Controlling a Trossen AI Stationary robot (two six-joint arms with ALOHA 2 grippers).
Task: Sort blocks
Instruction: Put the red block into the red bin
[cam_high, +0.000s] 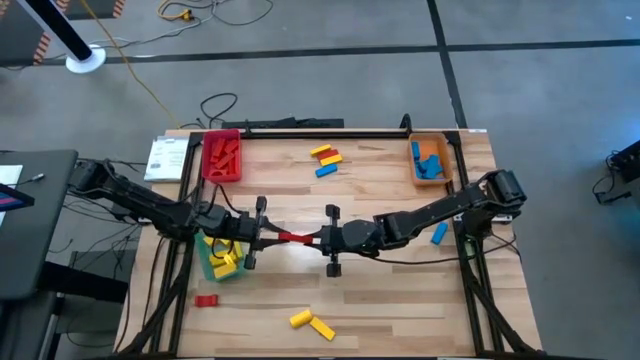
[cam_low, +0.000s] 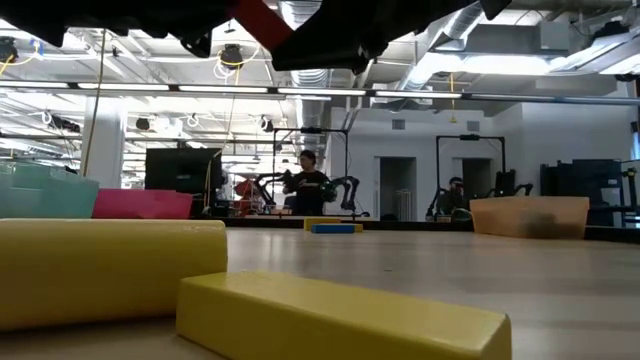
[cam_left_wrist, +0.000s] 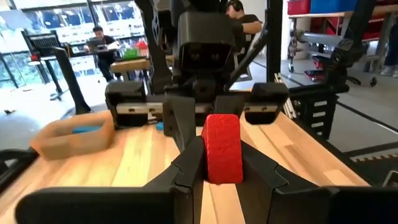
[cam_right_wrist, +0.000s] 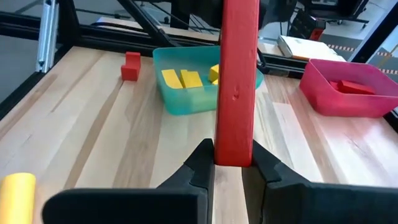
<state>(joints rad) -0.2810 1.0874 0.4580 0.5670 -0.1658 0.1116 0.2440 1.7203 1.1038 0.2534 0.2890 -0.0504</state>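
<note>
Jaws of both arms meet over the middle of the pale wooden counter (cam_high: 380, 290), pinching one small red rectangular block (cam_high: 293, 237) between them from opposite ends; the left gripper (cam_high: 268, 233) clamps its end of that red block from the left, and the right gripper (cam_high: 316, 239) clamps the other end from the right, so the bar hangs level above the wood, clear of the surface; from the left wrist the red block (cam_left_wrist: 222, 148) stands end-on between that arm's dark fingers (cam_left_wrist: 186, 168), with the other arm's gripper facing it just behind; from the right wrist the same bar (cam_right_wrist: 237, 81) runs away from the camera, squeezed between the two dark fingers (cam_right_wrist: 198, 165); beyond it sits the green rectangular tray (cam_right_wrist: 199, 102) holding yellow blocks (cam_right_wrist: 181, 78), near the counter's left edge and partly under the left arm in the high view; the red rectangular tray (cam_high: 222, 157) at the far left corner holds red blocks (cam_high: 225, 152); the orange rectangular tray (cam_high: 431, 160) at the far right corner holds blue blocks (cam_high: 428, 163); loose pieces lie well apart from the grippers: a yellow, orange-red and blue cluster (cam_high: 325, 160) between the two far trays, a blue block (cam_high: 439, 233) beside the right arm, a red block (cam_high: 206, 300) near the left front edge, and two yellow blocks (cam_high: 311, 322) at the front, which fill the foreground of the low view.
</note>
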